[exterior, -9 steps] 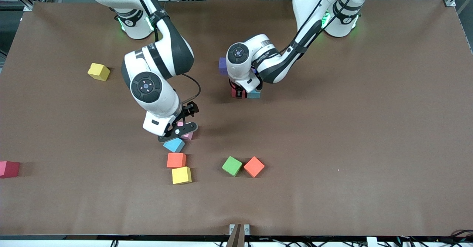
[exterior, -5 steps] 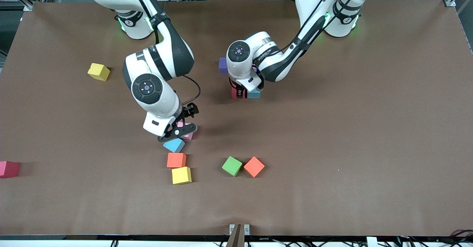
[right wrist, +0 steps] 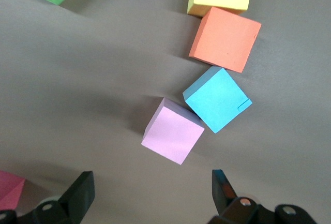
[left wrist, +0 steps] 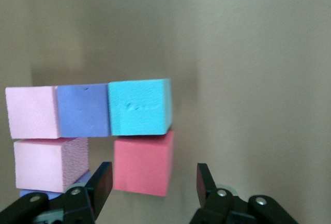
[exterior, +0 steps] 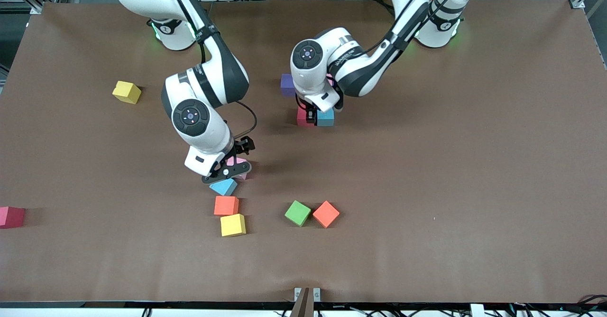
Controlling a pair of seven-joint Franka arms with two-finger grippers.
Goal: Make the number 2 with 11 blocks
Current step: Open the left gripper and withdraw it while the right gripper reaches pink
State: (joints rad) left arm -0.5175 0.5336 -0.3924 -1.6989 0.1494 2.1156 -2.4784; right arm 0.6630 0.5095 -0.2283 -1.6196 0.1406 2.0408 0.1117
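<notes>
The left gripper hung part-open and empty over the red cube of the started number 2 near table centre. The right gripper, spread wide, hovered above a pink cube; a light blue cube touched it at two o'clock in the right wrist view.

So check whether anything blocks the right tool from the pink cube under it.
Nothing visible does. The right tool hangs open over the pink cube, with bare table between them. One caution: a light blue cube touches the pink one at a corner, so a finger may nudge it.
</notes>
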